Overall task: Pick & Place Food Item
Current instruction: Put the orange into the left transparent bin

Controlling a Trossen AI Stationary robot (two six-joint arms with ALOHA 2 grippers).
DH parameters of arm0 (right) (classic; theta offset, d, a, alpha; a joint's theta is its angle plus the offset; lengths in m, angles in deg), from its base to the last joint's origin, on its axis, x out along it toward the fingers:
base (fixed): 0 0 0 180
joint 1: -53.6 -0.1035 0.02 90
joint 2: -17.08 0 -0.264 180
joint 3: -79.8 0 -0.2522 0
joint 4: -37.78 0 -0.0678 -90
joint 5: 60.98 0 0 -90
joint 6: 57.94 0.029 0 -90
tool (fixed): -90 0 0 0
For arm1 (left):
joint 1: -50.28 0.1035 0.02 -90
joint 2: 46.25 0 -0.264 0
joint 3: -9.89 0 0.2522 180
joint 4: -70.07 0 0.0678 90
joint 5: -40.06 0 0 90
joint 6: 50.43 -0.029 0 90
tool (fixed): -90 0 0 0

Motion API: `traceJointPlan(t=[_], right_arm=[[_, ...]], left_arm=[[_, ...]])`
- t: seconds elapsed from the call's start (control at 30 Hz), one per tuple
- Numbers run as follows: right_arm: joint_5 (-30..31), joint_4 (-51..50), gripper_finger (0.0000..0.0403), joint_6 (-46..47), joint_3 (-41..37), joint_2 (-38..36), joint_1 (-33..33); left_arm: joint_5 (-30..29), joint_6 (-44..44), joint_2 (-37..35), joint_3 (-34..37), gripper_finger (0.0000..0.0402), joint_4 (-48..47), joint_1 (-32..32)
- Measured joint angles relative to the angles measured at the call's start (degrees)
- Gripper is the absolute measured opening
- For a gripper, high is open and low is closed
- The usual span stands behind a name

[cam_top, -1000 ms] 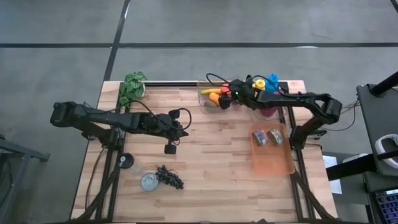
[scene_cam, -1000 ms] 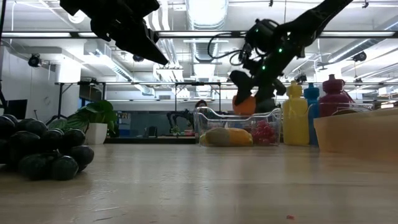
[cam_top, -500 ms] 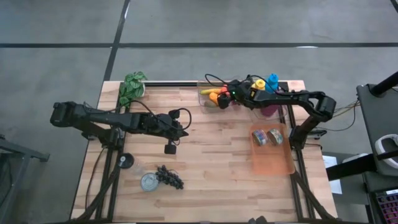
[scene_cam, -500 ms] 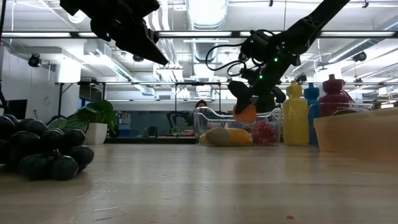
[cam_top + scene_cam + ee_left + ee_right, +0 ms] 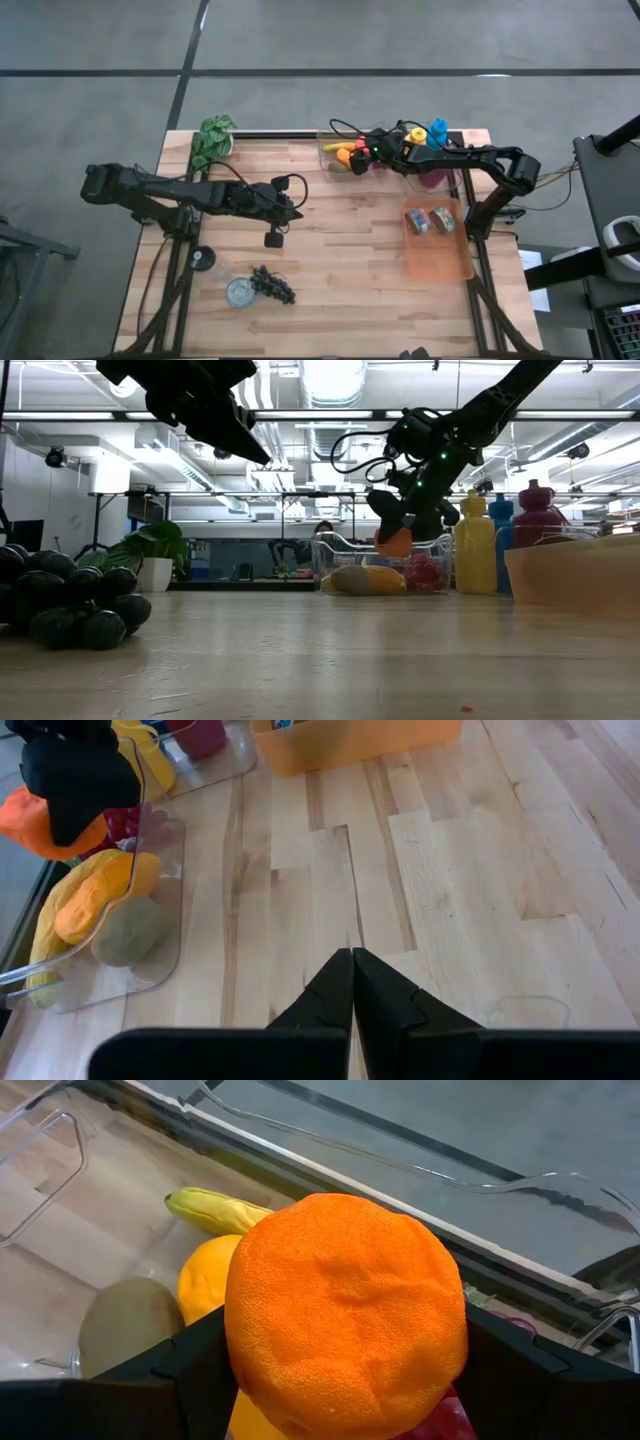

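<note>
Right pincer pinching the orange between both fingers, held above the clear bin, clear of the fruit inside. Beneath the orange, inside the bin: a yellow mango, a banana, a brownish kiwi. Beside the bin, toward the right arm's base: yellow bottle, blue bottle, maroon bottle. Farther from the bin, orange tray on the desk. Left pincer pressed together, empty, over mid-desk, well apart from the bin.
</note>
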Motion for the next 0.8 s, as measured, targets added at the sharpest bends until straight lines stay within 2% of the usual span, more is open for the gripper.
traceJointPlan(t=[0.17,0.8], right_arm=[[0.02,-0.02,0.029,-0.2,0.0,0.0,0.0],[0.16,-0.11,0.0355,-0.2,-0.02,-0.02,0.0]], left_arm=[[0.0,0.0,0.0,0.0,0.0016,0.0,0.0],[0.0,0.0,0.0,0.0,0.0015,0.0,0.0]])
